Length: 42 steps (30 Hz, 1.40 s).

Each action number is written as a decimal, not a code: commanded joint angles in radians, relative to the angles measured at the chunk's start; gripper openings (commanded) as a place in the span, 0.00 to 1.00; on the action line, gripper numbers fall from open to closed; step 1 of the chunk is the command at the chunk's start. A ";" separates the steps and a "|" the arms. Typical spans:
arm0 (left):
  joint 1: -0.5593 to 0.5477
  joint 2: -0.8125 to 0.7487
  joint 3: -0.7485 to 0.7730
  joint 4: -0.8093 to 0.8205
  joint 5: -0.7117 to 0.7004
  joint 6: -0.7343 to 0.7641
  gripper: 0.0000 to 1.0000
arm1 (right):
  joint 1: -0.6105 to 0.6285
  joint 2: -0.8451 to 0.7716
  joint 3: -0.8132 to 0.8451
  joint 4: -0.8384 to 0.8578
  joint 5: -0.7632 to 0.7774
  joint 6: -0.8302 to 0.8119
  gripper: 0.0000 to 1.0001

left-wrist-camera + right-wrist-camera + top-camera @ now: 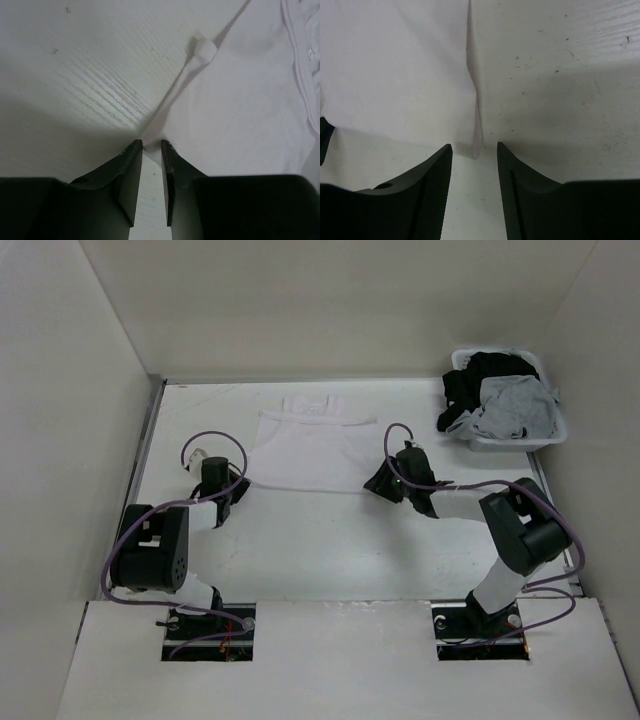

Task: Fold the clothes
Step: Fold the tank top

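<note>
Our left fingers (136, 152) stood narrowly apart, low on the bench (300, 550), with the near left hem corner of the top (315, 445) lying just at their tips and no grip made on it. Our right fingers (444, 160) stood wider, the near right hem corner at the mouth of their gap, likewise not pinched.

The top lay spread flat toward the far edge of the bench, about midway between its left and right edges, straps at the far side and hem toward us. A basket (556, 436) of other garments sat at the far right corner, well apart.

We judged the step in hand to be taking hold of both hem corners for the first fold. The next move called for both pairs of fingers to nose forward over the corners, close on the thin cloth, then lift and carry the hem evenly toward the straps.
</note>
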 commanded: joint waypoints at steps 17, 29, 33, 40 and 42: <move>-0.002 0.029 0.004 0.106 -0.035 -0.037 0.02 | 0.000 0.075 0.024 0.048 -0.083 0.051 0.30; -0.009 -0.461 -0.045 -0.053 -0.008 -0.034 0.00 | 0.037 -0.350 -0.078 -0.031 0.019 -0.010 0.05; -0.008 -0.808 0.039 -0.315 -0.008 -0.001 0.00 | 0.132 -0.685 -0.062 -0.307 0.121 -0.092 0.05; -0.034 -1.130 0.298 -0.706 0.012 0.056 0.00 | 0.432 -1.082 0.179 -0.795 0.406 -0.109 0.06; -0.043 -1.170 0.363 -0.792 0.014 0.067 0.00 | 0.561 -1.111 0.253 -0.876 0.500 -0.075 0.06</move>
